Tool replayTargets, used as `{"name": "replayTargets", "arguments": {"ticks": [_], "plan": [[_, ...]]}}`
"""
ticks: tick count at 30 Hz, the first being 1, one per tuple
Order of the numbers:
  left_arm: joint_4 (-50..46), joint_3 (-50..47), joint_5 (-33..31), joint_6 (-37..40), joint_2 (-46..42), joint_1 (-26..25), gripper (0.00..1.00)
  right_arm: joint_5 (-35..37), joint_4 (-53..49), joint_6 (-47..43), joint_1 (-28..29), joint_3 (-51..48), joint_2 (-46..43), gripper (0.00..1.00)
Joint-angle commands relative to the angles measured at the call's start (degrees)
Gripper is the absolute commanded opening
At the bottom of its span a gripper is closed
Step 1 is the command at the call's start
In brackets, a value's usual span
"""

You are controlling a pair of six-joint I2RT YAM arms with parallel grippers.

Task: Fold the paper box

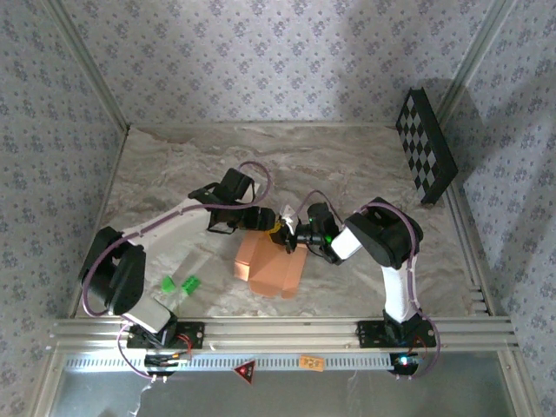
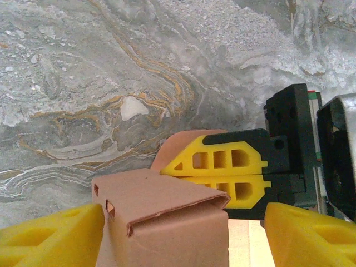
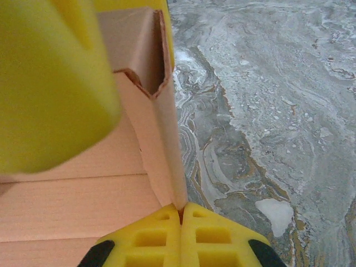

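The salmon-orange paper box [image 1: 271,268] lies partly folded at the table's middle, with one panel standing up. In the left wrist view the box [image 2: 167,222] is a creased, folded-over shape between my left gripper's fingers [image 2: 50,236]. They are wide apart, with a gap on the right side. My left gripper [image 1: 265,221] is open over the box's far edge. My right gripper [image 1: 287,236] is shut on the box's upright wall. The right wrist view shows that wall's thin edge [image 3: 167,167] pinched between the right gripper's closed fingertips [image 3: 181,219].
Two small green pieces [image 1: 181,285] lie on the marble table [image 1: 365,165] near the left arm. A black-and-white checkerboard panel [image 1: 426,146] leans at the back right corner. Patterned walls close in the table on three sides.
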Motion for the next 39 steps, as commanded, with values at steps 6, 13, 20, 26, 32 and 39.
{"name": "replayTargets", "arguments": {"ticks": [6,13,20,26,32,39], "plan": [[1.34,1.58,-5.54,-4.24,-0.14,-0.98,0.77,0.1,-0.77,-1.59,1.2,-0.67,-1.62,0.0],[3.46,0.16,-8.79,-6.85,-1.97,-1.19,0.71,0.39,-1.06,-1.63,1.28,-0.84,-1.73,0.0],[3.76,-0.45,-11.3,-8.81,-3.86,-1.21,0.84,0.47,-1.2,-1.6,1.32,-0.53,-1.65,0.0],[3.75,0.27,-10.94,-9.52,-2.31,-1.25,0.79,0.46,-1.24,-1.61,1.33,-0.49,-1.77,0.0],[1.17,2.07,-8.44,-7.9,0.62,-1.38,0.8,0.95,-1.25,-1.5,1.43,-0.73,-1.99,0.0],[-1.02,2.44,-7.64,-6.91,2.29,-1.88,0.81,1.84,-1.54,-1.51,1.41,-0.76,-2.34,0.0]]}}
